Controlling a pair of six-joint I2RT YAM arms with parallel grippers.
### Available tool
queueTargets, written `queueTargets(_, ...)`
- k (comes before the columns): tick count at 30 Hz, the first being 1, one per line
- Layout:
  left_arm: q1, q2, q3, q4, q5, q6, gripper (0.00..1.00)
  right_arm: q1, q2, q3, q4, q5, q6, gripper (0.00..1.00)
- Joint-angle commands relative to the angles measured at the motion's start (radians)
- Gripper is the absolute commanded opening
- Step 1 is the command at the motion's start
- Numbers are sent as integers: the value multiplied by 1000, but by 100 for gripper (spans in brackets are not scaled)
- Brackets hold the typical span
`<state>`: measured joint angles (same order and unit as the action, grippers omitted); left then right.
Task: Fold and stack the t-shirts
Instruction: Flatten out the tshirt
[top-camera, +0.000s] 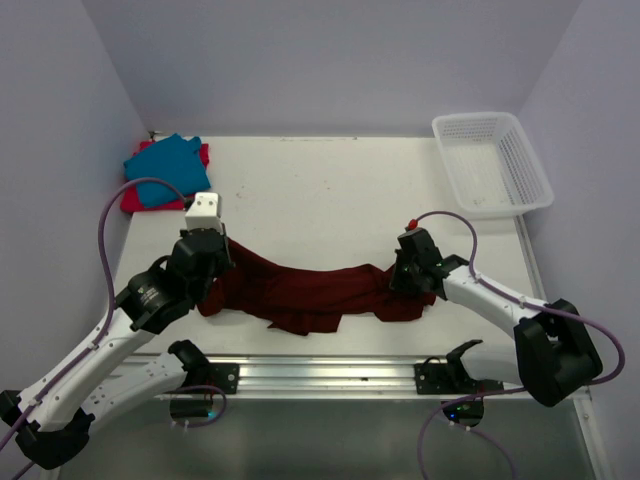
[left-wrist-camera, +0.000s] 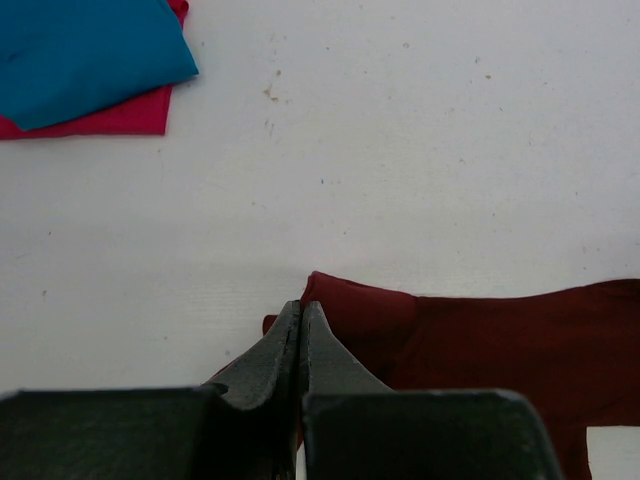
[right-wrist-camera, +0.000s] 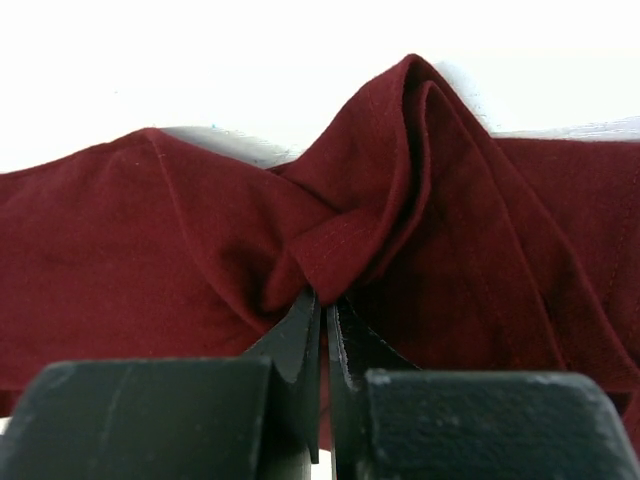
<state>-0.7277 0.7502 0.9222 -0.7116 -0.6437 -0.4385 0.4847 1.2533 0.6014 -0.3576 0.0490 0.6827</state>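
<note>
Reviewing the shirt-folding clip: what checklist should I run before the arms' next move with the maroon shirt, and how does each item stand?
1. Left claw shut on the maroon shirt corner: ok.
2. Right claw shut on a bunched fold of it: ok.
3. Shirt lying flat between the claws: not ok, rumpled and sagging.
4. Each claw pinching one layer only: cannot tell.
5. Teal shirt lying on the red-pink shirt, apart from the maroon one: ok.
6. Basket away from both arms: ok.
</note>
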Motion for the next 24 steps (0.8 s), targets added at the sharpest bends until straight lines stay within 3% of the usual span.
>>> queueTargets(1,4,-5,33,41,-30,-22,0,6,-41,1,20,-14,3,0)
queueTargets(6,2,-6,38,38,-27,-23,0,6,-101,58,-39,0,-12,0)
queueTargets(7,4,-6,38,38,-27,-23,0,5,-106,69,-55,0,-23,23)
queueTargets(8,4,-6,38,38,-25,-25,0,11,-109,80,-69,2,-29,35)
queueTargets(12,4,-6,40,40,-24,-25,0,14,-129,98,-107,25,-38,54)
queueTargets(24,2,-14,47,31,-33,-23,0,25,-137,38,-103,12,-3,54)
